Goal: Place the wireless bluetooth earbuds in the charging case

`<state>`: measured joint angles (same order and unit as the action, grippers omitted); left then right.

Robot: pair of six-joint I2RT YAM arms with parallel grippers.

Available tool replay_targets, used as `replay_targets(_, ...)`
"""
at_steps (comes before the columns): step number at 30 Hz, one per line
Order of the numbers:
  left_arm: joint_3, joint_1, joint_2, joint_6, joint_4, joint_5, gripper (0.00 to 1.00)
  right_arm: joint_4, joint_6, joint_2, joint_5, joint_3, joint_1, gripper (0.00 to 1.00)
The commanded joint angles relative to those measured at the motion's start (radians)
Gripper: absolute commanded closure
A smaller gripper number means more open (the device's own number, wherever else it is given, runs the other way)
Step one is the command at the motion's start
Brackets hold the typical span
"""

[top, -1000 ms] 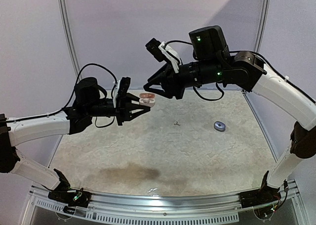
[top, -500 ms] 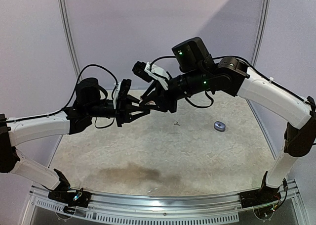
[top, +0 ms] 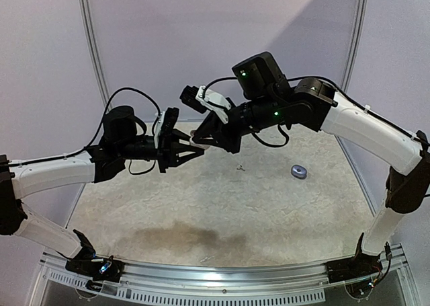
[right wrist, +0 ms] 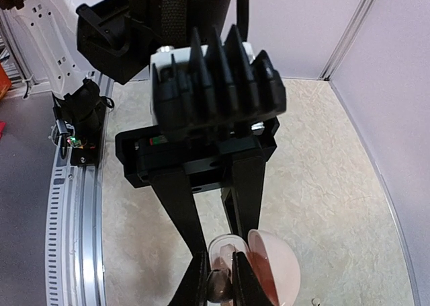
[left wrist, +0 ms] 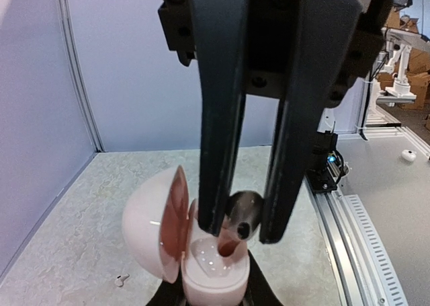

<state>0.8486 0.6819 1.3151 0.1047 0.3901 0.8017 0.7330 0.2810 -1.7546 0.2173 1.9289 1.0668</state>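
My left gripper (left wrist: 208, 296) is shut on the base of a pink charging case (left wrist: 209, 269) and holds it upright in the air. Its domed lid (left wrist: 149, 225) stands open to the left. My right gripper (right wrist: 219, 291) is shut on a grey-silver earbud (right wrist: 218, 287), which hangs just above the case's right socket (left wrist: 227, 249). Seen in the left wrist view, the earbud (left wrist: 243, 215) sits between the right gripper's black fingers (left wrist: 216, 185). In the top view both grippers meet at the case (top: 195, 140). Another small earbud (top: 240, 167) lies on the table.
A blue-grey oval case (top: 299, 172) rests on the table at the right. The loose earbud (left wrist: 121, 279) lies on the table below the held case. Purple walls enclose the back and sides, and a metal rail (top: 222, 272) runs along the near edge.
My right arm has swung left and down, bringing its fingertips over the open case. Its jaws have narrowed onto the earbud. The left arm has stayed still with the case.
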Motion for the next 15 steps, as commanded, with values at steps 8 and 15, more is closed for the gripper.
replay_targets(8, -0.004, -0.006, -0.016, 0.007, 0.072, -0.268, 1.00, -0.105, -0.265, -0.033, -0.162, -0.015, 0.005, 0.93)
replay_targets(15, -0.018, -0.001, -0.015, 0.038, 0.136, -0.351, 1.00, -0.194, -0.438, -0.057, -0.281, -0.035, 0.006, 0.91)
